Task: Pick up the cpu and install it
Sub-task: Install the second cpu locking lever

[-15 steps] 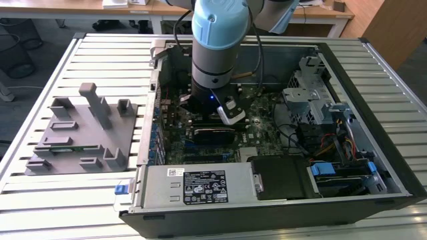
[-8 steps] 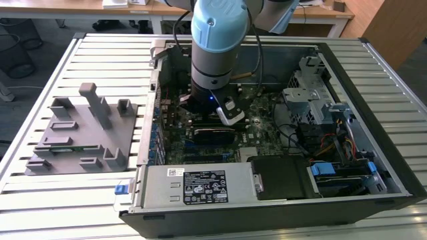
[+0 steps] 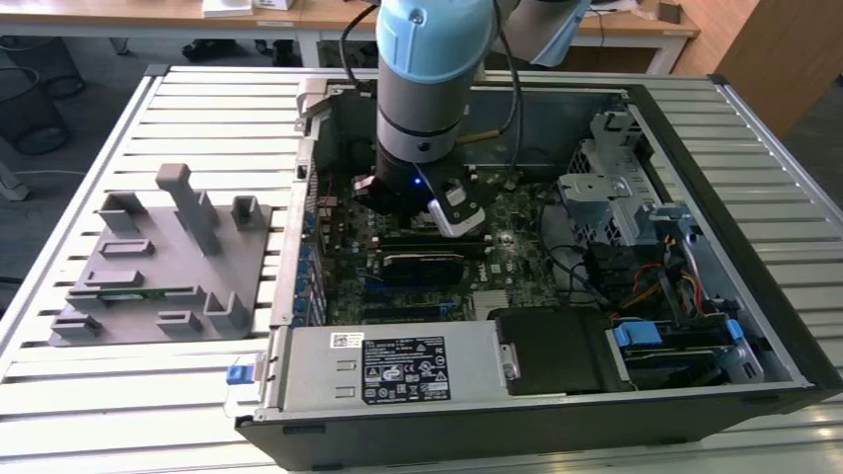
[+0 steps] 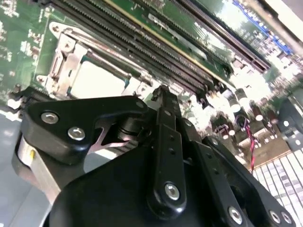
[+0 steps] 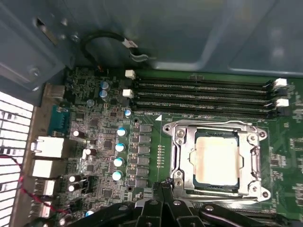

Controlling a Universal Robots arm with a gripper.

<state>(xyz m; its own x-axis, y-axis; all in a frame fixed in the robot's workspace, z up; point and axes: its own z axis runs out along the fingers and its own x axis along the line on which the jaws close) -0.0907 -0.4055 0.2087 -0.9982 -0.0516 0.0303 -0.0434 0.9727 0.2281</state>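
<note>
One arm (image 3: 419, 89) is seen reaching down into the open computer case (image 3: 737, 296), which lies on a slatted metal worktop (image 3: 172, 415). The end effector (image 5: 163, 189) is held low over the motherboard (image 5: 94, 123), just beside the CPU socket (image 5: 215, 158). Its black fingers (image 4: 165, 127) appear pressed together with nothing pinched between them, as shown in both wrist views. The cpu (image 5: 217, 160) is seated inside the socket, silver top up, framed by the metal retention bracket (image 5: 177, 161); it also shows in the second wrist view (image 4: 97, 80), close to the fingertips but not touched. Four memory slots (image 5: 203, 94) run alongside the socket, on the side away from the end effector. A row of capacitors (image 5: 119, 153) stands near the socket, toward the rear ports (image 5: 47, 146). In the exterior view a grey plastic tray (image 3: 158, 267) with upright posts sits on the worktop to the case's left (the exterior view's left). A power supply (image 3: 382, 365) sits at the case's near edge, beside a black drive box (image 3: 560, 351).
</note>
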